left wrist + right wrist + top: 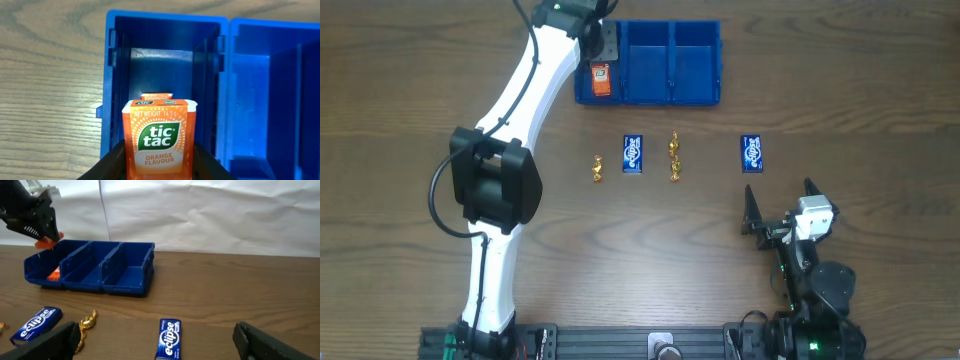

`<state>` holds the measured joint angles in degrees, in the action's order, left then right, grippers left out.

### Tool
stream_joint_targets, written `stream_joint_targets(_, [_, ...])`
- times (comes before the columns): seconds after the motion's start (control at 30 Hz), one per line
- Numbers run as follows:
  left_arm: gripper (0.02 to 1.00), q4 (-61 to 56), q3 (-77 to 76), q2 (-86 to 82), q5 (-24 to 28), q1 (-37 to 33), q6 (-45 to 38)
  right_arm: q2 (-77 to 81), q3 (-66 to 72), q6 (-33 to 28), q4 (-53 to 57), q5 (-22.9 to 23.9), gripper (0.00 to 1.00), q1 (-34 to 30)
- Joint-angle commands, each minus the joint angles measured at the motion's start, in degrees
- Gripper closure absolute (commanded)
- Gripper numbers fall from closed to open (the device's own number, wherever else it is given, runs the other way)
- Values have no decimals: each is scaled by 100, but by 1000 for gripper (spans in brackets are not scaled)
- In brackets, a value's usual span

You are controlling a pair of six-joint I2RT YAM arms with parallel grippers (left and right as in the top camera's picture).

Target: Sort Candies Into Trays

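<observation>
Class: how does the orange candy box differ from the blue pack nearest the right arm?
The orange box is orange and white; the blue pack is dark blue. The orange box is held in the jaws of the left gripper over the tray; the blue pack lies flat on the table. Both are rectangular packs.

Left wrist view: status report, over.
Left gripper shut on orange box over blue tray's end compartment. Right gripper open. Inside already: second orange box; path clear.

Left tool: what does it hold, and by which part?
The left tool holds an orange candy box, pressed between its fingers on the two narrow sides.
</observation>
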<state>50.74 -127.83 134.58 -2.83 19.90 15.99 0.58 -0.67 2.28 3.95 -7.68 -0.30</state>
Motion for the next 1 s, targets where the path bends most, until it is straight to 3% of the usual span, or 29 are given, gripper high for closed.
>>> stream_joint_targets(0.03, [739, 0, 76, 192, 122, -44, -122, -42, 22, -66, 15, 33, 3, -13])
stream_joint_targets(0.3, [524, 0, 76, 197, 142, -37, -122, -42, 22, -66, 15, 33, 3, -13])
stream_joint_targets(0.43, [343, -2, 76, 197, 142, -37, -122, -42, 22, -66, 15, 33, 3, -13])
stream_joint_targets(0.57, [220, -4, 74, 168, 203, -37, -120, -42, 22, -66, 15, 33, 3, -13])
stream_joint_targets(0.63, [29, -9, 74, 116, 247, -37, -114, -42, 22, -66, 15, 33, 3, -13])
stream_joint_targets(0.83, [20, -4, 74, -638, 216, -31, -103, -42, 22, -66, 15, 33, 3, -13])
stream_joint_targets(1.0, [23, -92, 260, -1572, -184, 48, -151, -42, 22, -66, 15, 33, 3, -13])
